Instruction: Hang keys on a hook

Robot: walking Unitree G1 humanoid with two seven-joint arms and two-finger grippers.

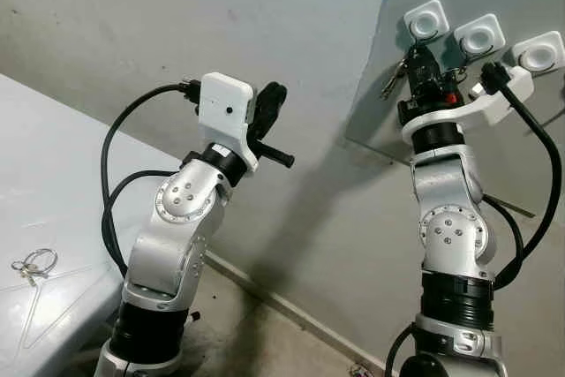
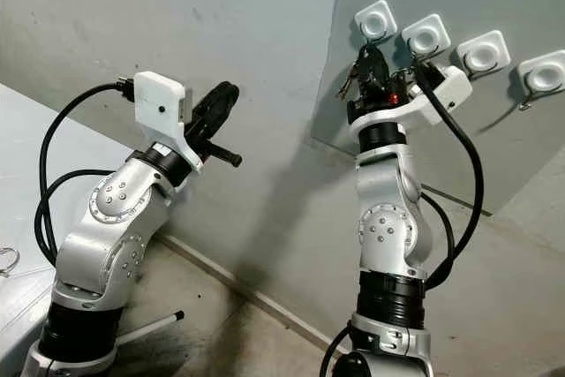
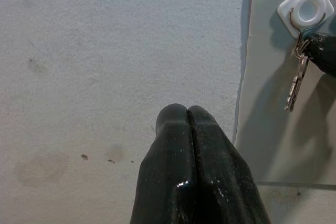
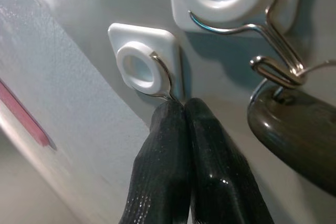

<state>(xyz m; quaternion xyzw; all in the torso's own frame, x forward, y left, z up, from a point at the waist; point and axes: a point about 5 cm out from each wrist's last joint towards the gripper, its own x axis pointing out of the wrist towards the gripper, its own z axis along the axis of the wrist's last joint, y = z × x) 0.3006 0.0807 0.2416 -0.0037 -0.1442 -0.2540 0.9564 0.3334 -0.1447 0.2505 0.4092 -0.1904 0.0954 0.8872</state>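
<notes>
While our right tool (image 1: pixel 422 66), pinched on the keys (image 3: pixel 295 85), reached the hook (image 3: pixel 308 11) at one o'clock, we judged them light, loose; grip the ring.

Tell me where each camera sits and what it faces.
Left eye, right eye: head; both arms, row of white square wall hooks, right gripper at them.
Left wrist: left gripper faces grey wall; silver keys on a hook.
Right wrist: right gripper against a hook.
Shared: both wrist views show hooks.
</notes>
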